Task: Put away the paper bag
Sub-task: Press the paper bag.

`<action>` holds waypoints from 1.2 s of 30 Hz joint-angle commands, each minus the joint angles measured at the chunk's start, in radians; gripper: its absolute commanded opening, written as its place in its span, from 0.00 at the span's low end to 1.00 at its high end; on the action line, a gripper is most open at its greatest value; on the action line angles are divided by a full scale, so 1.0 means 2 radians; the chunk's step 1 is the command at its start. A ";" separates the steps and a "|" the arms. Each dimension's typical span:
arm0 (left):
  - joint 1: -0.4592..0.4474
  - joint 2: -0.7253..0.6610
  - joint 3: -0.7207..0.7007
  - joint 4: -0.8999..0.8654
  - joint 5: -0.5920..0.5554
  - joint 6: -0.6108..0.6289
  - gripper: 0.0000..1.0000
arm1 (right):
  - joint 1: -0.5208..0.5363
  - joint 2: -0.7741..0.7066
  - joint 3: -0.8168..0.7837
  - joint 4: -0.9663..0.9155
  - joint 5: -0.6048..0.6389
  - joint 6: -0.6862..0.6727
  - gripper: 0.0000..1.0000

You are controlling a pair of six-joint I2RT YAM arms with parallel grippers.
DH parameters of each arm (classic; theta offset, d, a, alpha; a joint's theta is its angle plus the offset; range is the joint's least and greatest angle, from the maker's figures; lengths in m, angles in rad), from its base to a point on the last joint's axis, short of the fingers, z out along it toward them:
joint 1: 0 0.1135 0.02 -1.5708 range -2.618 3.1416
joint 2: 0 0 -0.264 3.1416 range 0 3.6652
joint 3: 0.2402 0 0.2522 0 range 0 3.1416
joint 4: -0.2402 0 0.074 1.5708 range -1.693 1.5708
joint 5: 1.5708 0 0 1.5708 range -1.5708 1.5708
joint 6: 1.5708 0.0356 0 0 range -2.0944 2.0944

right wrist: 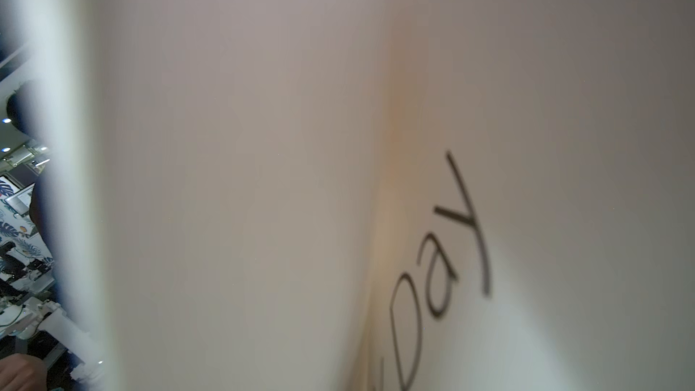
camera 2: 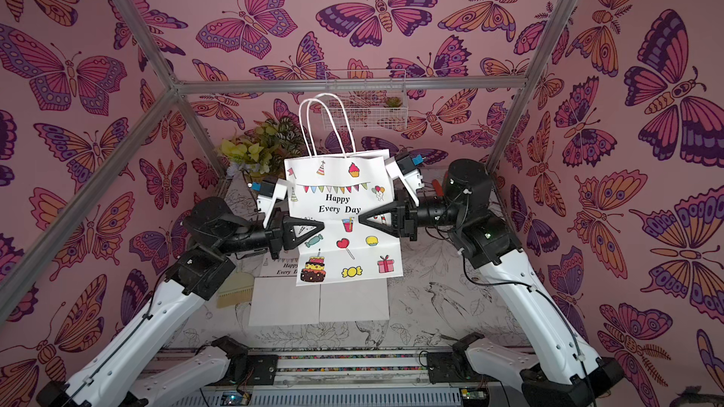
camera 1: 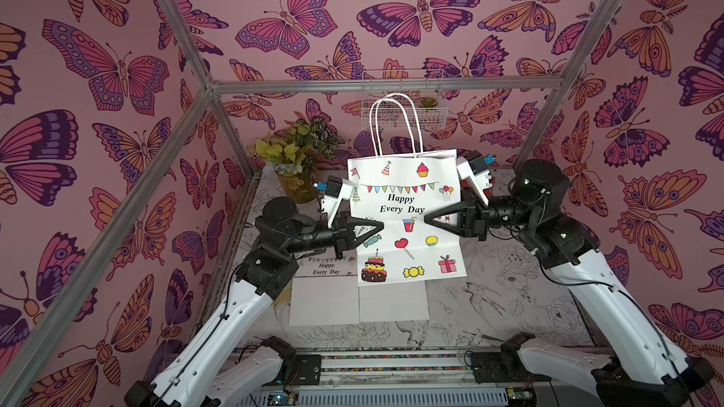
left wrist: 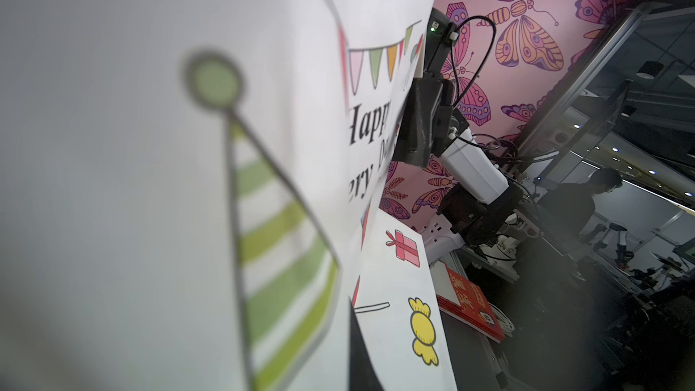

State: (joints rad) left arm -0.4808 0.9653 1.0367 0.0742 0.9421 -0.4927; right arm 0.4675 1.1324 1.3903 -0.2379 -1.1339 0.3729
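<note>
Left gripper is clamped on the left edge of the white paper bag, printed with party pictures and "Happy Every Day". The bag hangs upright in the air, handles up, above the sketch-patterned table. Right gripper straddles the bag's right edge; I cannot tell whether it pinches the paper.

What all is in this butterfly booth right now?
paper bag: one, white with party prints, held up above the table
flat bags: apparently two, white, on the table beneath it
potted plant: one, green-yellow, back left corner
wire basket: one, white, back wall
succulent: one, green, in the basket
brush: one, pale yellow, table's left side
left gripper: one, black, shut on the bag's left edge
right gripper: one, black, at the bag's right edge
</note>
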 commanded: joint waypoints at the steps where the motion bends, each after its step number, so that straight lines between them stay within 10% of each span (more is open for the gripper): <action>1: 0.001 -0.013 -0.005 0.035 -0.013 -0.009 0.00 | 0.008 0.001 0.014 -0.020 -0.001 -0.009 0.18; 5: 0.001 -0.024 -0.006 0.040 -0.022 -0.014 0.14 | 0.008 -0.001 0.014 -0.021 0.004 -0.012 0.00; 15: 0.001 -0.063 -0.026 0.097 -0.075 -0.038 0.41 | 0.007 -0.001 0.013 -0.031 -0.003 -0.023 0.00; 36: 0.001 -0.095 -0.040 0.182 -0.075 -0.088 0.04 | -0.007 -0.007 0.003 -0.081 -0.077 -0.078 0.00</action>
State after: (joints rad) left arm -0.4847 0.7864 0.9558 0.3473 0.7837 -0.6472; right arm 0.4637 1.1294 1.3941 -0.3637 -1.2488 0.2340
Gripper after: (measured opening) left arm 0.048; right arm 0.056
